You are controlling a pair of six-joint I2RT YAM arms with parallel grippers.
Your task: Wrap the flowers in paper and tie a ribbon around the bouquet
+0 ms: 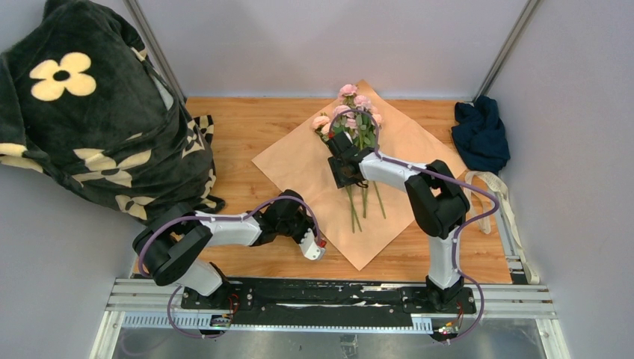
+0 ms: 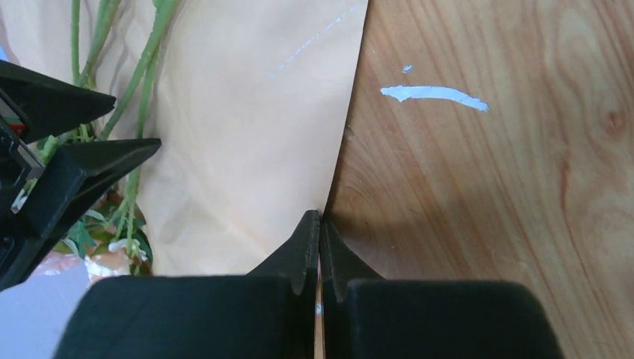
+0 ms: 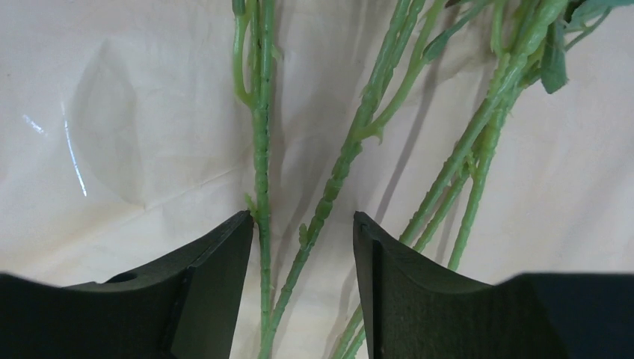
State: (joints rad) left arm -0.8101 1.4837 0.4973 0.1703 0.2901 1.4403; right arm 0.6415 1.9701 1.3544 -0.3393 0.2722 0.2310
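Observation:
The paper (image 1: 303, 161) lies tan face up as a diamond on the wooden table. The flowers (image 1: 351, 108) rest on it, pink blooms far, green stems (image 3: 258, 134) pointing toward the arms. My right gripper (image 1: 336, 146) hovers low over the stems. It is open (image 3: 303, 224), with two stems between its fingers and the others outside. My left gripper (image 2: 321, 217) is shut, its tips pinching the paper (image 2: 247, 127) right at its lower-left edge. The cream ribbon (image 1: 497, 194) lies loose at the table's right side.
A dark navy cloth (image 1: 480, 134) sits at the far right corner. A black blanket with cream flower prints (image 1: 90, 112) is heaped over the far left. Bare wood (image 2: 486, 194) borders the paper beside the left gripper. Metal rails (image 1: 336, 299) run along the near edge.

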